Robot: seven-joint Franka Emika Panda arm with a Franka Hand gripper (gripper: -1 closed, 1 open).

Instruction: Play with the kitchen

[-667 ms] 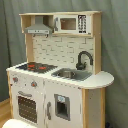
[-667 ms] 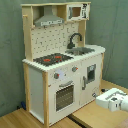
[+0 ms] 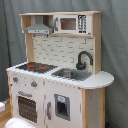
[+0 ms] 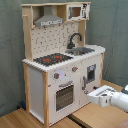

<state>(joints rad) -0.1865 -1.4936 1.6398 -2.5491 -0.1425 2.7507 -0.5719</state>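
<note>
The kitchen (image 4: 62, 60) stood upright on the wooden floor (image 4: 30, 117) in front of a grey curtain (image 4: 112, 30), filling most of both exterior views. In the second exterior view, your arm (image 4: 107, 96) had come in from about 4 o'clock, its white end section lying low and just beside the right-hand cabinet panel (image 4: 91, 75). Whether it touched the panel, I could not tell. In the first exterior view only pale shapes at the bottom edge, around 7 o'clock, and at the left edge, around 8 o'clock, could have been parts of the arm. I could not tell how the fingers stood, since neither view showed them plainly.

On the worktop, the stovetop (image 4: 52, 59) with its red rings sat toward the second exterior view's left. The sink (image 4: 81, 50) and black faucet (image 4: 74, 40) sat toward the second exterior view's right. Above them ran the pegboard back (image 4: 50, 37), with the grey hood (image 4: 49, 20) at about 12 o'clock and a small microwave (image 4: 76, 12) beside it. The oven door (image 4: 64, 95) looked closed.

You seemed to be at the approach step, with nothing on the kitchen yet disturbed. The next move would call for choosing one part near the arm, perhaps the oven handle or a knob, and lining up squarely before closing in. The light wooden frame could shift if pushed sideways.
</note>
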